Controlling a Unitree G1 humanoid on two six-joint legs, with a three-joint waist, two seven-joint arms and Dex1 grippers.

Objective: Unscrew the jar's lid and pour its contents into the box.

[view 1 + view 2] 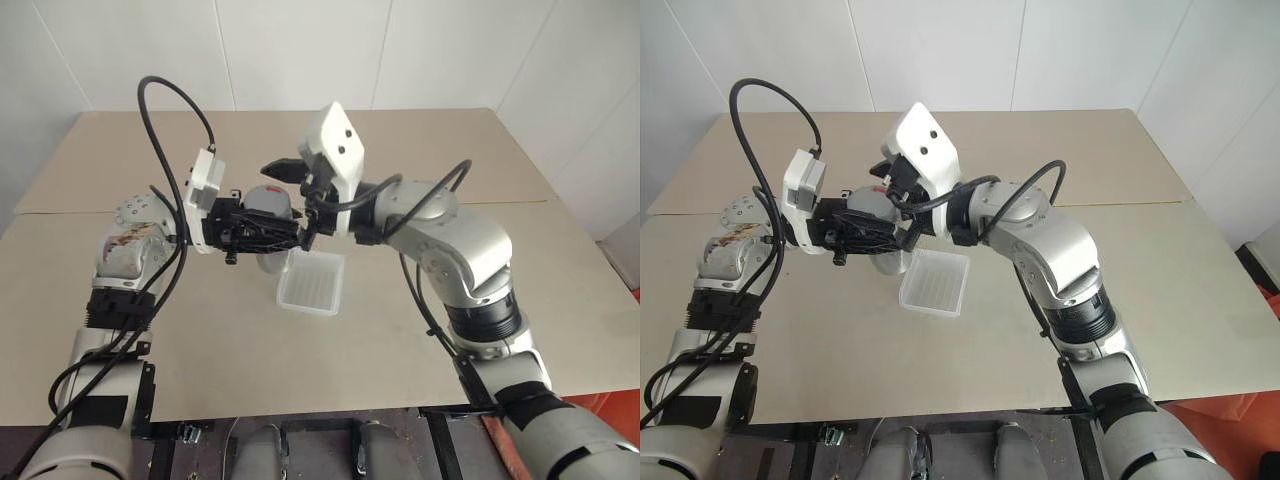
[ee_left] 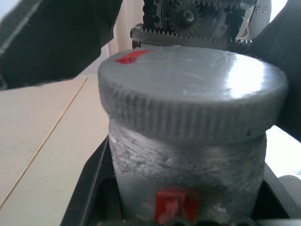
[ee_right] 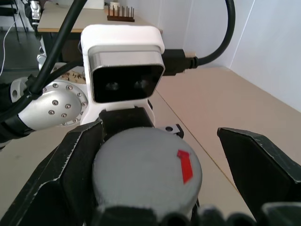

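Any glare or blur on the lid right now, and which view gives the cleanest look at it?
Left wrist view: the lid is close and soft, with white glare streaks across its top; the jar below looks hazy. Right wrist view: the lid's top is evenly lit, its red mark clear, while the right tool fingers at the frame edges are blurred. Head views: even light, the lid small.

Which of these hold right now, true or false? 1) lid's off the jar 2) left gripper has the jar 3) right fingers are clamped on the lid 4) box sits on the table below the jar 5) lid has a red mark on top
1) False. The lid is on the jar.
2) True. The left gripper is shut on the jar's body.
3) False. The right gripper stands open, its fingers either side of the lid with a gap on one side.
4) True. The box rests on the table.
5) True.
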